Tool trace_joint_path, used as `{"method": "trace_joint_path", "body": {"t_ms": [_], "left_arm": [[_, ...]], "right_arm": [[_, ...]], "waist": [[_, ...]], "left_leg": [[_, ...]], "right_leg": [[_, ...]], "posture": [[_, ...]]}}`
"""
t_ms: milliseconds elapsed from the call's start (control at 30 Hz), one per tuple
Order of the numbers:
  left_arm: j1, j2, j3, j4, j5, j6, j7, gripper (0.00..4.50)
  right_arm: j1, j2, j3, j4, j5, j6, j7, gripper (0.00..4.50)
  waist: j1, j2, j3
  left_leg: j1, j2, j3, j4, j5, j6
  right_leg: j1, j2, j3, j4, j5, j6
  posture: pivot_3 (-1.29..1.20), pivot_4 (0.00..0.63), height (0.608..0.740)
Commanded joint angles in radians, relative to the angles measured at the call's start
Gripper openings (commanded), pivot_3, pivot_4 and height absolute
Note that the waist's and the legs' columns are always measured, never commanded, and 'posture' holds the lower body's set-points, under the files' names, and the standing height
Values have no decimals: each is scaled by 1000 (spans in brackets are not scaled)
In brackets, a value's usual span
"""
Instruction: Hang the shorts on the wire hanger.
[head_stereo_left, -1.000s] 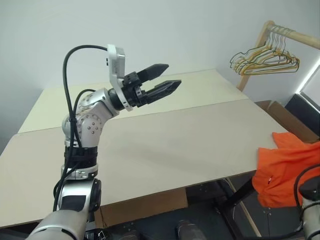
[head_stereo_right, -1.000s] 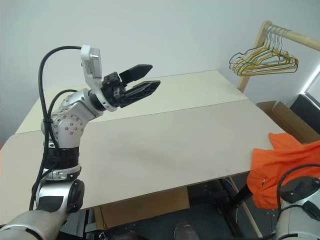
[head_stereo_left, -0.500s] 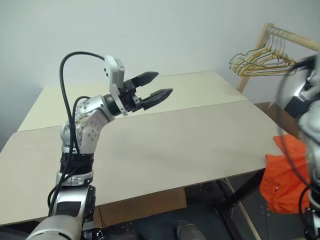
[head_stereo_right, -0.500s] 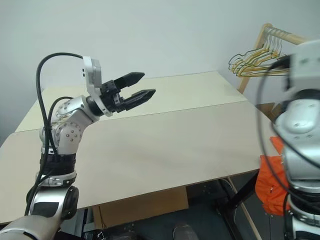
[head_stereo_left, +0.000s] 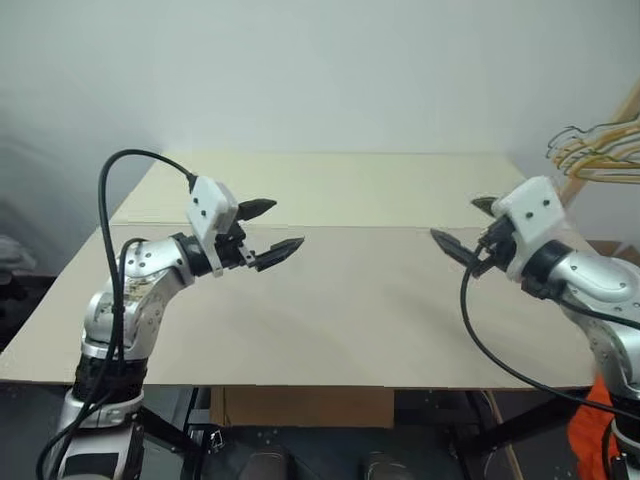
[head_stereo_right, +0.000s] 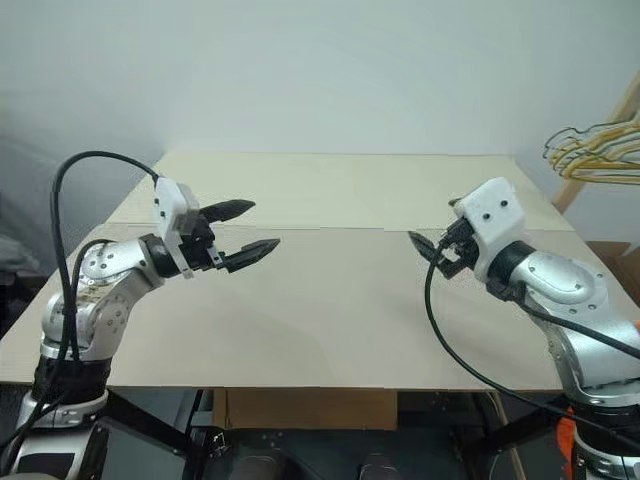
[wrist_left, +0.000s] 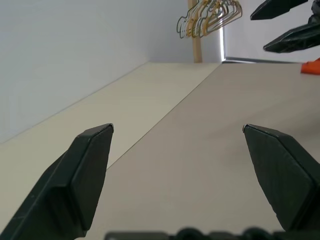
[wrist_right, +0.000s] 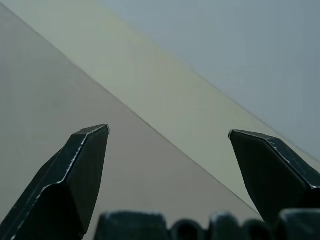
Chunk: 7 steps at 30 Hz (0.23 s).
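Over the pale worktop (head_stereo_left: 340, 320), both arms are held level, pointing toward each other. The left gripper (head_stereo_left: 268, 230) is seen with its black fingers spread wide and nothing between them; the right gripper (head_stereo_left: 462, 226) is likewise spread wide and empty. A clear gap of bare worktop is left between the two. The shorts (head_stereo_left: 598, 430) are glimpsed as an orange patch below the worktop's right edge, behind the right arm. A bunch of gold hangers (head_stereo_right: 596, 152) is noted at far right; the wire hanger cannot be picked out.
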Motion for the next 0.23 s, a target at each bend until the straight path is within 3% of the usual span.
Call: {"method": "trace_joint_path", "body": {"t_ms": [33, 233], "left_arm": [[-5, 14, 20, -50, -15, -8, -4, 4500], [-26, 17, 19, -24, -20, -8, -12, 4500]], "right_arm": [[-1, -35, -41, 18, 2, -52, 82, 4445], [16, -24, -43, -2, -12, -52, 92, 4445]], "waist": [[16, -1, 0], [32, -3, 0]], "left_leg": [[0, 0, 1, 0, 0, 0], [-3, 1, 2, 1, 0, 0]], "right_leg": [[0, 0, 0, 0, 0, 0], [-4, -1, 0, 0, 0, 0]], "posture": [[255, 0, 740], [244, 0, 740]]}}
